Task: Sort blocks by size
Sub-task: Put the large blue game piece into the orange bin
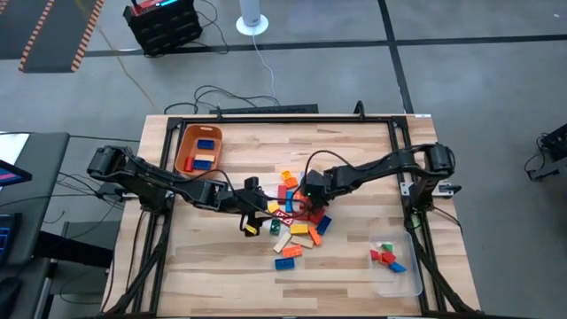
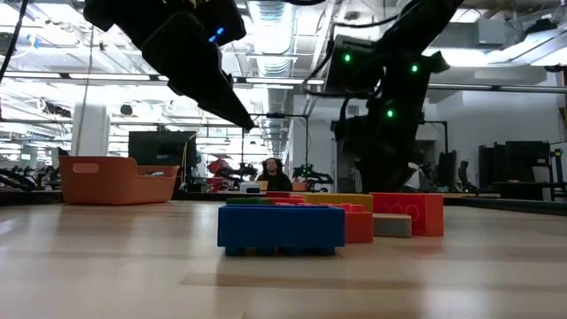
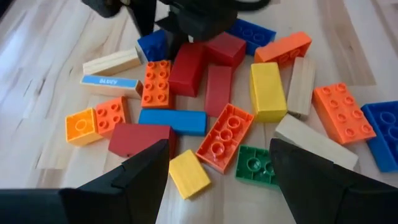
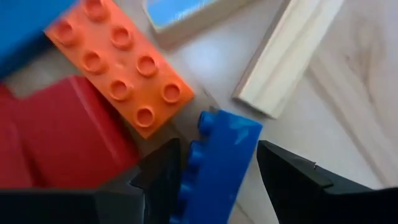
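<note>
Blue brick [image 4: 217, 168] sitting between right jaws [image 4: 214, 177], gaping, not yet clamped; could nudge orange brick [image 4: 118, 62] touching it. Left jaws [image 3: 217, 180] wide, empty, risking collision over crowded pile.

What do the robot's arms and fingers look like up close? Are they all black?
Mostly, yes. The left arm and right arm are dark, jointed and slim, with black cables running along them. The low view shows small green lights and a blue light glowing on them. The left gripper and right gripper each have two flat, wedge-shaped black fingers.
</note>
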Controlling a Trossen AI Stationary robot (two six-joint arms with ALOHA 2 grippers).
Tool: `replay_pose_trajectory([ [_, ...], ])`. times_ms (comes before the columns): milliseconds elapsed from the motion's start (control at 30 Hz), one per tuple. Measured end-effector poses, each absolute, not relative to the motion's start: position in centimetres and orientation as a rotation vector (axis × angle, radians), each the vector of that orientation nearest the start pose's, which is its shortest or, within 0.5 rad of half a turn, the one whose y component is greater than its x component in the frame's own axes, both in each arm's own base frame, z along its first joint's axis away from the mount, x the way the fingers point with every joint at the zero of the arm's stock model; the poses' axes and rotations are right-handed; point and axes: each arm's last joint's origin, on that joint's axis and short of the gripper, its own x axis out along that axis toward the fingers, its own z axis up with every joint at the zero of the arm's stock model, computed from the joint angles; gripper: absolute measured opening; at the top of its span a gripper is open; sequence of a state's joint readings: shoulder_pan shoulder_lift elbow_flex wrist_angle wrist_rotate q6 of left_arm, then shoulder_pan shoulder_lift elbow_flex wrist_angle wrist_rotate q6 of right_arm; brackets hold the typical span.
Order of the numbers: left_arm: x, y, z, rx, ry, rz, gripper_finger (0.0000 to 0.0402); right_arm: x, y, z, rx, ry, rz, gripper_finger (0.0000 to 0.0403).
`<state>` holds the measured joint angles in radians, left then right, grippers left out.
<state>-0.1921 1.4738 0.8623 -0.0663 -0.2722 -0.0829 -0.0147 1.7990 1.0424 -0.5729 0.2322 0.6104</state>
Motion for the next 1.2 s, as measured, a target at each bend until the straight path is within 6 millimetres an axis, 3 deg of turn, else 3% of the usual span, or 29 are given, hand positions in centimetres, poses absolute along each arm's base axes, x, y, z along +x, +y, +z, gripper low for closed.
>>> replay_pose_trajectory([
  [167,29.8,-5.1,21.3,0.075,0.681,0.106,0.0269,32.3,-1.1,14.1,0.345,1.216,-0.579,0.0226],
  [400,29.8,-5.1,21.3,0.115,0.683,0.091,0.0269,32.1,-1.1,15.5,0.300,1.184,-0.525,0.0115],
  [667,28.9,-5.8,19.0,0.068,0.467,0.034,0.0269,32.3,0.8,20.2,0.181,0.924,-0.420,0.0114],
  [867,28.8,-5.4,19.0,0.044,0.383,0.047,0.0269,34.0,3.2,23.2,0.086,0.611,-0.291,0.0127],
  [1200,29.0,-5.4,19.4,0.015,0.344,0.053,0.0269,35.6,6.4,22.9,0.039,0.461,-0.148,0.0122],
])
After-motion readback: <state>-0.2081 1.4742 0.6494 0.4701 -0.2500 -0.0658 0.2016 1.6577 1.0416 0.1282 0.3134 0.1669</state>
